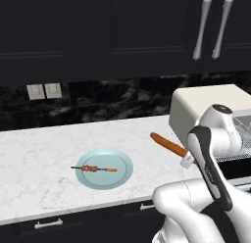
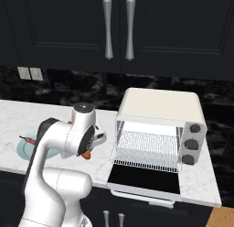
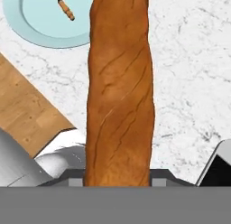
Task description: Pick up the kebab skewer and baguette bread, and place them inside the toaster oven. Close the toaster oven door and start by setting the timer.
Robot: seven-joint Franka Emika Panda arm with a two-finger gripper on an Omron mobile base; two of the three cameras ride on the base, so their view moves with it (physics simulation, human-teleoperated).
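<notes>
1 baguette bread [image 3: 121, 96] clamped in gripper [image 1: 188, 161]; kebab skewer [image 1: 93, 169] on plate [image 1: 117, 181].

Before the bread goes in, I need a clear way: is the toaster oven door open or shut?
Open. The toaster oven door lies folded down flat in front, and the wire rack inside is exposed.

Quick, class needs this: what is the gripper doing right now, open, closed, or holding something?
Gripper: closed on the baguette bread, held above the counter.
</notes>
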